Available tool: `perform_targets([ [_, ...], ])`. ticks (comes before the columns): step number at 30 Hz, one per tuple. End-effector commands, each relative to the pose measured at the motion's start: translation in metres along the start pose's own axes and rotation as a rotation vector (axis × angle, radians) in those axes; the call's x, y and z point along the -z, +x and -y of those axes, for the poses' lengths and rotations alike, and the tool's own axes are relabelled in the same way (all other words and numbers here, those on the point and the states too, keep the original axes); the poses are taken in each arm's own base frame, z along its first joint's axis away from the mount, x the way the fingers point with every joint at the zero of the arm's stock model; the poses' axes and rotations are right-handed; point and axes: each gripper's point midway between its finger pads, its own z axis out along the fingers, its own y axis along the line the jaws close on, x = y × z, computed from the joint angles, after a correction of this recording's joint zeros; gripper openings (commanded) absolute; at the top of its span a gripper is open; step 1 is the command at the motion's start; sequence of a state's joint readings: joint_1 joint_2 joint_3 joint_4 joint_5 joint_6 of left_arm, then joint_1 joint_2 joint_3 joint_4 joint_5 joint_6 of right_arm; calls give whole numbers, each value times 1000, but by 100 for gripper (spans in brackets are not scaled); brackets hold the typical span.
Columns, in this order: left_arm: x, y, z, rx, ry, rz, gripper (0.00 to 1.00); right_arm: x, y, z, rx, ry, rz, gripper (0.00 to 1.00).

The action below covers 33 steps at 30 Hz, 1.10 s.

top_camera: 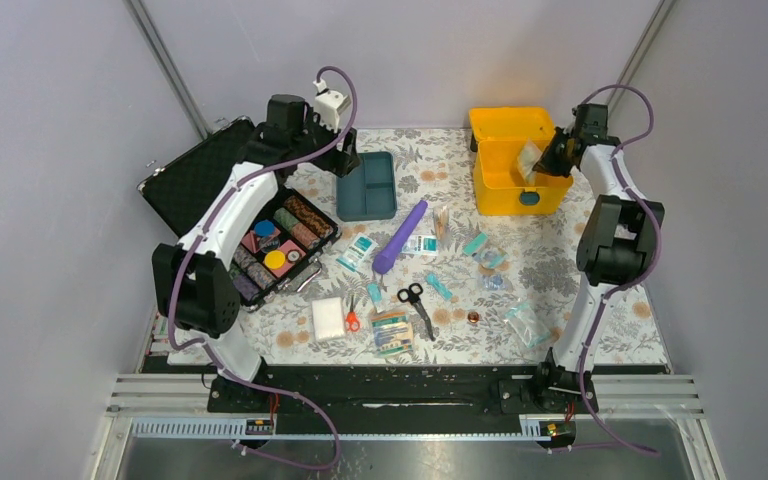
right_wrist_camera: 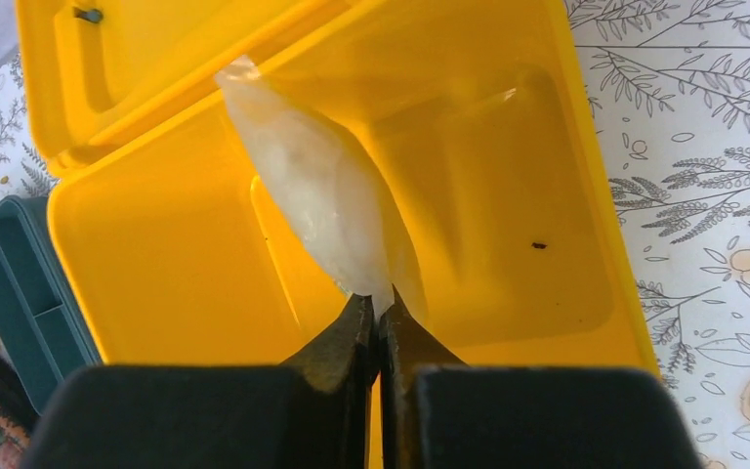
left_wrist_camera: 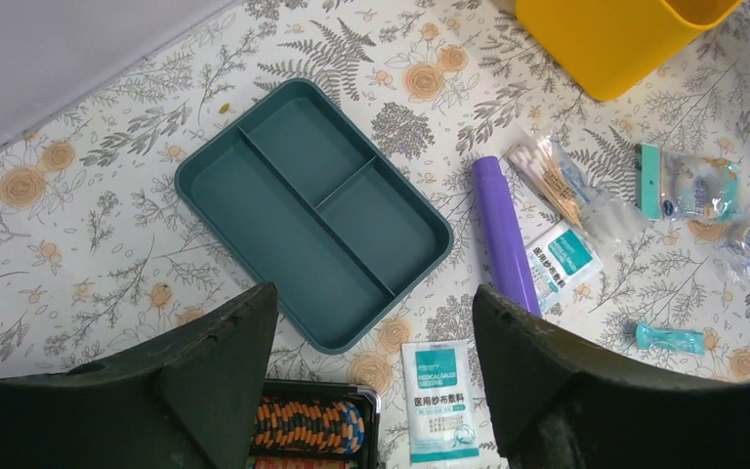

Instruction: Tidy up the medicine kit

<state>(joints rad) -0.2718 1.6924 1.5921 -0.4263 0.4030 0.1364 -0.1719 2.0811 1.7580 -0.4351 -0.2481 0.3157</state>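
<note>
Your table (top_camera: 610,320) wears a floral cloth and is boxed by grey walls on 3 sides. The back edge runs close to the rear wall. The widest bare cloth lies along the right edge, beside and in front of the kit. A smaller bare patch sits between the tray and the kit.

The black case (top_camera: 230,215) takes the left side. Its lid is thrown open toward the left wall and coloured rolls fill its base, so you have little room there.

The kit (top_camera: 515,195) stands at the far right near the back edge, with its yellow lid tipped back. Your right gripper (top_camera: 550,160) hangs over the open body. In the wrist view its 2 fingers (right_wrist_camera: 352,337) are pinched tight on the corner of a clear bag (right_wrist_camera: 322,205). The bag reaches across the kit (right_wrist_camera: 176,274) toward the hinge side.

The teal tray (top_camera: 367,185) lies flat on the cloth between black case and kit, apart from both. Its 3 compartments (left_wrist_camera: 283,195) show, 1 long and 2 short. Your left gripper (left_wrist_camera: 371,298) hovers above the tray's back left corner, spread wide and holding nothing.

A purple tube (top_camera: 400,237) lies just right of the tray's near end. Scissors (top_camera: 415,300) and small packets are scattered across the middle, so low passes there are crowded.
</note>
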Motion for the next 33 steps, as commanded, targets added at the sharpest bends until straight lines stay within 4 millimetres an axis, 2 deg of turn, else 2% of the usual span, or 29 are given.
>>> perform_targets([
  [1,3,-20,-13,-33,-42,27,73,-9,-1,2,-38,37,2,9],
  [4,1,-19,-14,-33,-41,19,73,-14,-1,8,-48,69,0,13],
  [6,1,-19,-15,-34,-39,15,73,-14,1,10,-54,96,-7,11],
  [9,1,-20,-15,-37,-36,14,73,-7,4,8,-64,108,-13,9],
  [12,-1,-18,-16,-36,-34,10,73,-1,12,16,-96,180,-14,7],
  [17,-5,-20,-18,-30,-26,14,73,0,25,36,-131,328,-11,16],
  [19,-5,-22,-18,-33,-26,17,73,2,25,45,-148,394,3,17],
  [22,-5,-23,-21,-36,-28,19,73,4,21,47,-152,414,21,19],
  [26,-6,-22,-21,-29,-25,18,73,8,13,45,-157,418,46,27],
  [30,-6,-21,-20,-19,-20,15,73,18,4,43,-167,437,77,51],
  [33,-5,-20,-20,-18,-21,15,73,32,-3,38,-166,429,98,59],
])
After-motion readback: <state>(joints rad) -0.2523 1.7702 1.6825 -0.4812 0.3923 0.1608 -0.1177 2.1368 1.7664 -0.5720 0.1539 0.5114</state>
